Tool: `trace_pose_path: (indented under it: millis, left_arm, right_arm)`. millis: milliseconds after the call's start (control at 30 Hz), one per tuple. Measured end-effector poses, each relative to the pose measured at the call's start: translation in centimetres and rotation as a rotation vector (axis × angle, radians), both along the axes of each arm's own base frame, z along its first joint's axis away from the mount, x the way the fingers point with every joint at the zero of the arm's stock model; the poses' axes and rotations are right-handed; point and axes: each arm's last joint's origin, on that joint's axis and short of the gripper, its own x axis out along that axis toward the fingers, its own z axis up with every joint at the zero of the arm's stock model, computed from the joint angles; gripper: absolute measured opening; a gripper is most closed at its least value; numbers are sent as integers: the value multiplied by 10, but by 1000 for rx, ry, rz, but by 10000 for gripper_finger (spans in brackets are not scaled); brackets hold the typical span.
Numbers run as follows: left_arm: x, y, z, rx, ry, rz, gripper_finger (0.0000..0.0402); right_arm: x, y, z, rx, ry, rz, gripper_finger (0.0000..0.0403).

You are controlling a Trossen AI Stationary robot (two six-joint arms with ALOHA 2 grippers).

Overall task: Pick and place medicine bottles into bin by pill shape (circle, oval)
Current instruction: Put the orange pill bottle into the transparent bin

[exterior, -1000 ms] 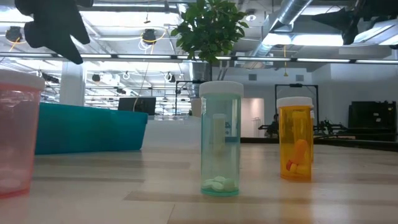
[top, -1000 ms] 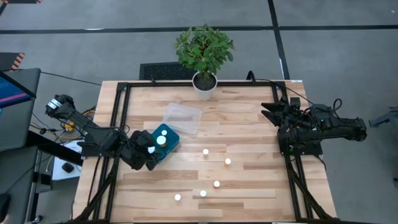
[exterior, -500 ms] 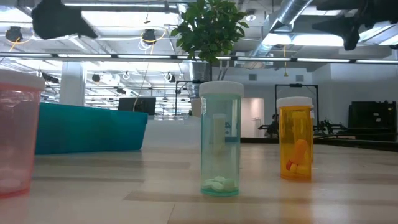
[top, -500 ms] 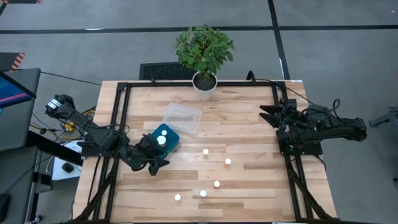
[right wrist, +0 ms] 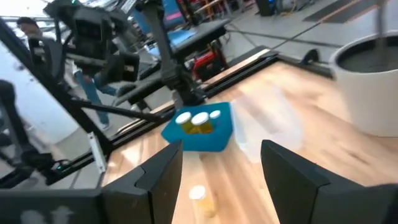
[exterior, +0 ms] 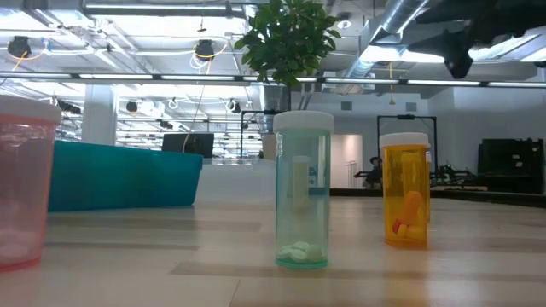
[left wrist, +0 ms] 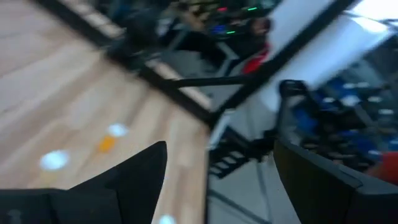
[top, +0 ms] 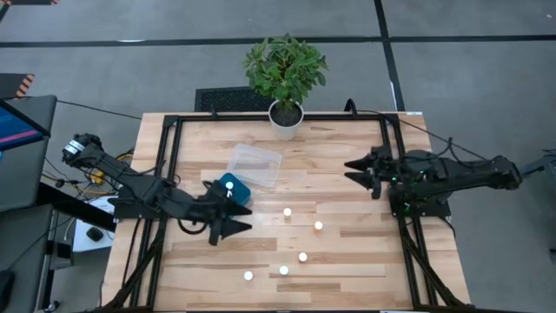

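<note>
Nearest me, five medicine bottles (top: 283,270) are loose on the table (top: 347,261), so I'd say we're less than halfway. Just beyond them my left gripper (top: 233,219) hovers with jaws spread, holding nothing. Behind it the teal bin (top: 234,187) has three bottles, and the clear bin (top: 254,164) looks empty as far as I can tell. The right gripper (top: 354,168) hangs open and empty above the table's right side.
</note>
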Motion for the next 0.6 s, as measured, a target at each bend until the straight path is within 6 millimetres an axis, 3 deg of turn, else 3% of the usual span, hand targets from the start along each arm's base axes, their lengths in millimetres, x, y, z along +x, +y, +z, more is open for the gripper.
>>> trace_pose_path:
  millis: [167, 367, 600]
  left_arm:
    - [-4, -10, 5, 11, -41, -96, 288]
    - [-12, -19, 2, 67, 61, -155, 288]
    - [-15, -24, 35, 166, 63, -189, 288]
  right_arm:
    - [21, 12, -10, 23, 70, 78, 225]
    - [35, 33, -16, 100, 93, 180, 225]
    - [40, 50, -8, 131, -16, 266, 225]
